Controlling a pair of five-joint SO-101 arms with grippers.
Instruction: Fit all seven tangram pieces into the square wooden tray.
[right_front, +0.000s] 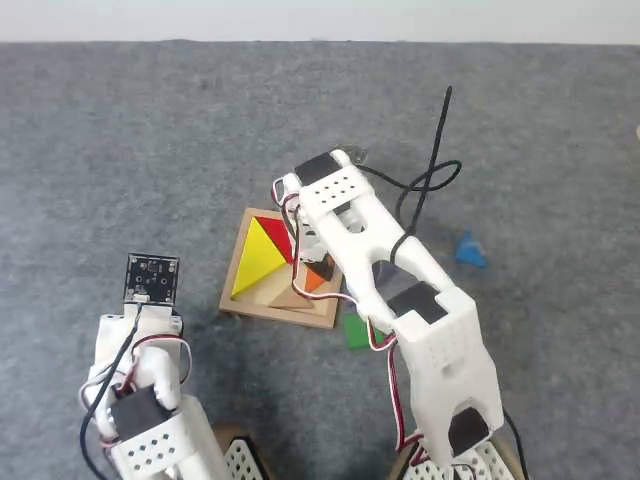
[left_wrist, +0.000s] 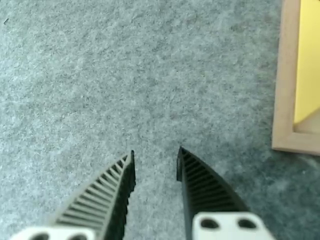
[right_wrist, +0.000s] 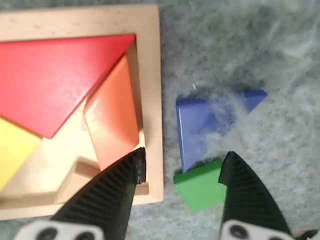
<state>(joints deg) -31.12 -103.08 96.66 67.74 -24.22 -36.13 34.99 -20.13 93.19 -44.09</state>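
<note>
The square wooden tray (right_front: 236, 296) lies mid-table. It holds a yellow triangle (right_front: 257, 260), a red triangle (right_front: 279, 234) and an orange piece (right_front: 318, 276). In the right wrist view the orange piece (right_wrist: 112, 122) rests beside the red triangle (right_wrist: 55, 80), against the tray's rim (right_wrist: 150, 75). My right gripper (right_wrist: 182, 164) is open and hovers over that rim, with a dark blue piece (right_wrist: 197, 120) and a green piece (right_wrist: 200, 187) on the carpet just outside. My left gripper (left_wrist: 155, 152) is open above bare carpet, off to the side of the tray's edge (left_wrist: 285, 75).
A light blue piece (right_front: 470, 250) lies on the carpet well to the right of the tray. The green piece (right_front: 355, 331) sits by the tray's near right corner. The right arm (right_front: 400, 290) spans over the tray's right side. Grey carpet covers the whole table.
</note>
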